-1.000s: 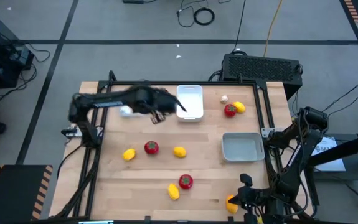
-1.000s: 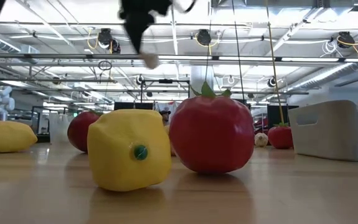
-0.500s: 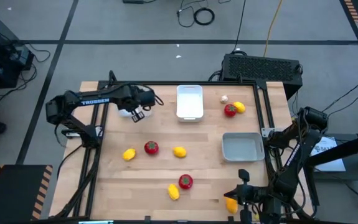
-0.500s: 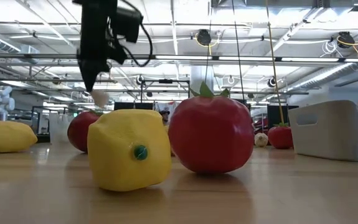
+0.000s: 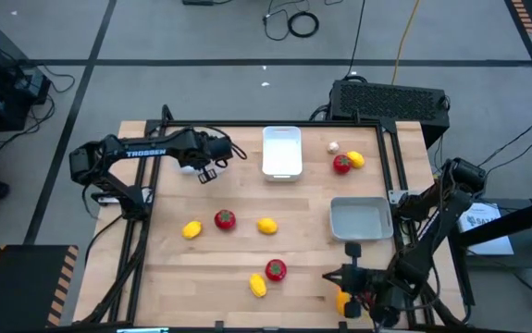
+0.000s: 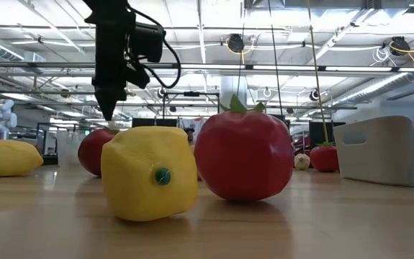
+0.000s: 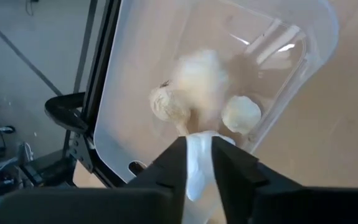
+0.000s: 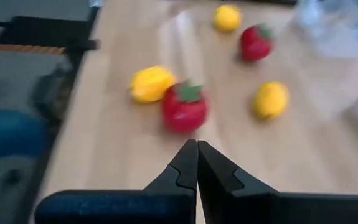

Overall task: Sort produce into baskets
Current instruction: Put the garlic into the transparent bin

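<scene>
My left gripper point(image 5: 204, 173) hangs over the clear tray point(image 5: 188, 167) at the far left, fingers pointing down and a narrow gap apart point(image 7: 198, 163). It holds nothing in the low view point(image 6: 109, 112). Two whitish bulbs point(image 7: 169, 106) point(image 7: 241, 115) lie in the tray, and a third point(image 7: 203, 74) is a blur. My right gripper point(image 5: 327, 276) is shut and empty at the near right point(image 8: 197, 155), pointing at a tomato point(image 5: 275, 270) and a yellow fruit point(image 5: 258, 285). The white tray point(image 5: 282, 139) is at the far middle and the grey tray point(image 5: 360, 229) at the right.
On the wood lie two tomatoes point(image 5: 224, 219), yellow fruits point(image 5: 191, 229) point(image 5: 266, 225), and a far-right group of tomato point(image 5: 341, 165), yellow fruit point(image 5: 355, 159) and bulb point(image 5: 333, 146). An orange fruit point(image 5: 343, 301) lies under my right arm. A black box point(image 5: 390, 100) stands behind the table.
My left gripper has carried a whitish bulb from beside the white tray toward the table's left edge, to over the clear tray. The bulb has left its fingertips and dropped into the tray. My right gripper has swung a little toward the near tomato and yellow fruit.
</scene>
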